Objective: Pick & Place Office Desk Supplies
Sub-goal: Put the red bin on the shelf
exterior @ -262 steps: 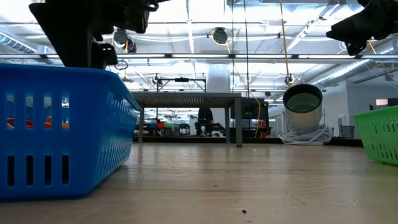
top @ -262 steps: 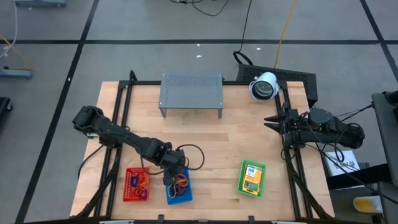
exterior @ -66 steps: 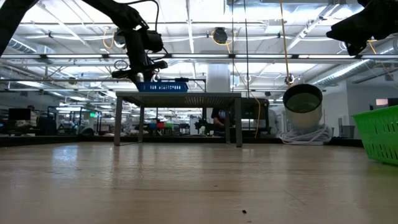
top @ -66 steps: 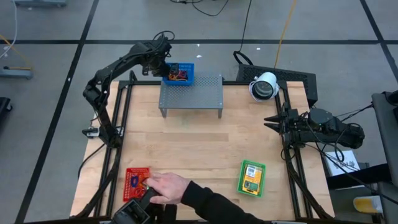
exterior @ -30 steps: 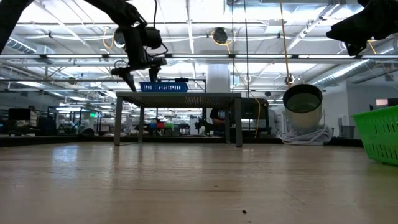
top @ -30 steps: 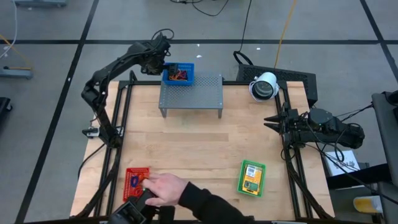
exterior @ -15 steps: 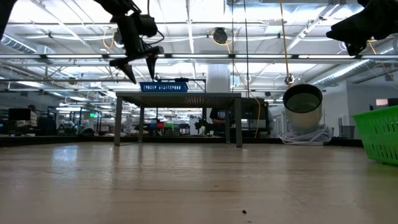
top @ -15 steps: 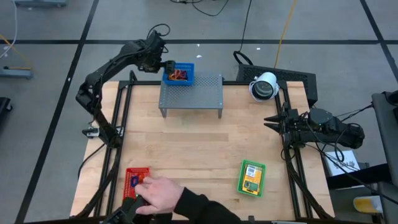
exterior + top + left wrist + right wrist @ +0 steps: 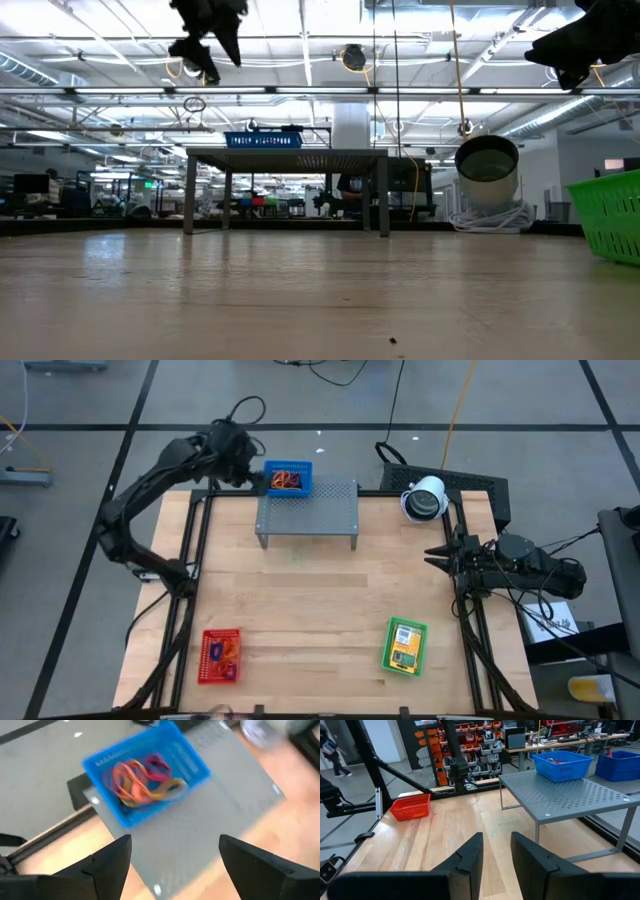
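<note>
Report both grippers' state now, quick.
Left gripper: open, empty, above the blue basket on the grey shelf.
Right gripper: fingers slightly apart, holding nothing, parked at the table's right edge.

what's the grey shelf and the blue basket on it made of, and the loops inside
Grey shelf: looks like matt grey sheet metal, with rows of punched holes.
Blue basket: probably moulded plastic, with slotted mesh walls and a glossy rim.
Loops: likely rubber bands, thin, limp and tangled, in red and orange.

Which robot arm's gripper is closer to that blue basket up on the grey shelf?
Left gripper, open, beside the blue basket on the shelf's corner. Right gripper waits across the table.
</note>
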